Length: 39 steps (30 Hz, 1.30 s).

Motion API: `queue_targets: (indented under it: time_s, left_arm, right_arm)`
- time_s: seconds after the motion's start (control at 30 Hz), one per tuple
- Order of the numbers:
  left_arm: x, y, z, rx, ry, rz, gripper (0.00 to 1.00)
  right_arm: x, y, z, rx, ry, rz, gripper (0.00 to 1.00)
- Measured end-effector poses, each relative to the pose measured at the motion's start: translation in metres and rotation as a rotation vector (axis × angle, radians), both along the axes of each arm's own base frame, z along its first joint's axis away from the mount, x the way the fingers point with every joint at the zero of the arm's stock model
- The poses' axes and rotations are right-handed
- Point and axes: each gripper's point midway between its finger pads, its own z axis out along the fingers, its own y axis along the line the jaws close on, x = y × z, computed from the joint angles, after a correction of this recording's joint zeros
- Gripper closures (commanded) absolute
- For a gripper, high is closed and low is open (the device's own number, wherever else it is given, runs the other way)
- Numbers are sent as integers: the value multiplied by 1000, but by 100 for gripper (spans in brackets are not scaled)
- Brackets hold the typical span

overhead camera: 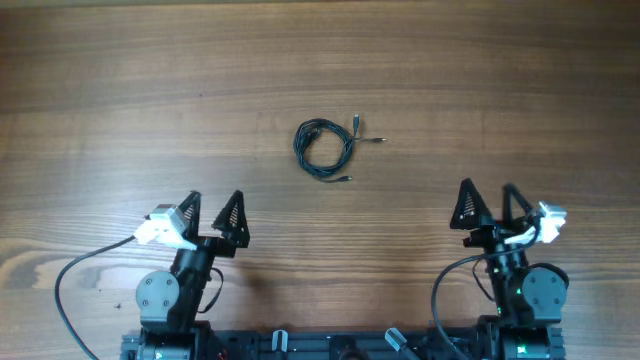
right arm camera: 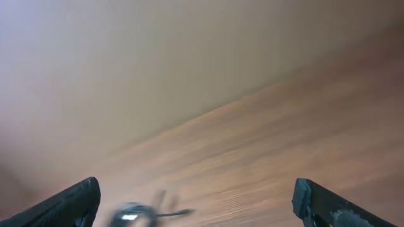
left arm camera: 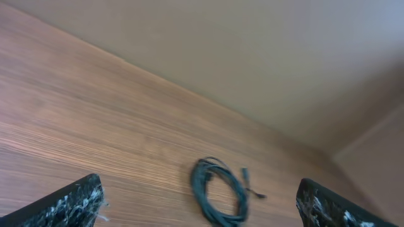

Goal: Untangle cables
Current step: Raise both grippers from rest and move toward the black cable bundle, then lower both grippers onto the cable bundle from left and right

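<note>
Left gripper (overhead camera: 214, 197) and right gripper (overhead camera: 488, 186) both sit wide open, empty, so I'm at step one: reach for the coiled cables (overhead camera: 325, 148) on the surface (overhead camera: 120, 100).

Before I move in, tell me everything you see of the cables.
The cables are thin, dark greenish-black wire wound into one small, loose, roughly round coil, lying flat mid-table. In the overhead view, small plug ends stick out at its upper right and lower right. Only the wooden table touches them.
</note>
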Motion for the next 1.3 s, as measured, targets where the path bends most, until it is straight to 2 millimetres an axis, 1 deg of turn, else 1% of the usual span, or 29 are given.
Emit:
queue_targets:
  time_s: [0.03, 0.1, 0.17, 0.23, 0.27, 0.33, 0.37, 0.43, 0.47, 0.5, 0.57, 0.6, 0.63, 0.67, 0.7, 0.73, 0.8, 0.83, 0.87, 0.9, 0.93, 0.97, 1.03, 1.07, 1.1, 1.17, 1.2, 1.27, 1.3]
  left_arm:
    - [-1, -4, 1, -18, 3, -25, 0]
    - [-4, -14, 0, -37, 13, -85, 0]
    - [-8, -23, -10, -48, 90, -135, 0]
    - [-11, -28, -14, -55, 166, -167, 1]
    - [-11, -31, -6, -55, 171, -184, 0]
    - [-12, -36, 24, -51, 154, -219, 0]
    - [-11, -38, 47, -48, 132, -234, 1]
    - [-11, -44, 87, -46, 104, -272, 0]
    - [-11, -48, 102, -47, 101, -299, 0]
    - [-11, -52, 116, -48, 95, -323, 0]
    - [-11, -58, 133, -47, 81, -362, 0]
    - [-13, -64, 152, -45, 57, -397, 0]
    - [-16, -66, 161, -44, 40, -414, 0]
    - [-19, -69, 173, -40, 13, -431, 0]
    - [-23, -71, 183, -36, -14, -445, 0]
    - [-25, -73, 188, -34, -29, -456, 0]
    - [-26, -74, 187, -24, -27, -464, 1]
    - [-25, -74, 183, -20, -13, -465, 0]
    - [-24, -74, 179, -19, 8, -465, 1]
    - [-22, -74, 167, -24, 81, -462, 0]
    - [-19, -74, 158, -22, 139, -458, 0]
    - [-13, -72, 140, -18, 260, -447, 0]
    - [-12, -64, 116, 17, 459, -405, 0]
    - [-12, -59, 112, 44, 521, -374, 0]
    - [-8, -46, 113, 103, 598, -311, 0]
    - [-10, -32, 117, 152, 667, -246, 0]
    - [-3, -27, 129, 176, 651, -214, 0]
    - [-2, -25, 132, 186, 648, -205, 0]
    - [-2, -25, 132, 188, 650, -205, 0]
  right_arm:
    - [-1, 8, 5, 49, -12, 49, 0]
    - [-8, 34, 15, 46, -53, 203, 1]
    - [-18, 58, 16, 17, -58, 355, 0]
    - [-26, 70, 23, 5, -65, 436, 0]
    - [-30, 75, 32, 0, -78, 469, 0]
    - [-38, 82, 55, -15, -117, 523, 0]
    - [-44, 87, 75, -30, -158, 558, 0]
    - [-53, 93, 104, -50, -226, 599, 0]
    - [-59, 96, 126, -53, -289, 623, 0]
    - [-64, 97, 143, -54, -346, 637, 0]
    - [-74, 99, 171, -60, -462, 657, 0]
    - [-80, 99, 186, -51, -515, 665, 0]
    - [-79, 98, 188, -22, -506, 673, 0]
    - [-75, 98, 184, 28, -461, 684, 0]
    - [-65, 98, 175, 106, -378, 695, 0]
    - [-60, 101, 169, 107, -347, 713, 0]
    - [-49, 108, 153, 100, -248, 762, 0]
    - [-40, 113, 143, 89, -159, 796, 0]
    - [-32, 118, 144, 79, -102, 835, 0]
    - [-25, 122, 147, 72, -47, 872, 0]
    - [-18, 126, 158, 50, -17, 922, 0]
    - [-9, 130, 172, 32, 2, 973, 0]
    - [4, 137, 188, 31, 55, 1078, 0]
    - [18, 139, 189, 56, 102, 1134, 1]
    - [27, 141, 183, 83, 142, 1169, 1]
    - [36, 142, 160, 148, 244, 1186, 0]
    - [43, 145, 137, 193, 332, 1190, 0]
    - [45, 156, 108, 165, 424, 1155, 0]
    - [45, 162, 100, 114, 439, 1134, 0]
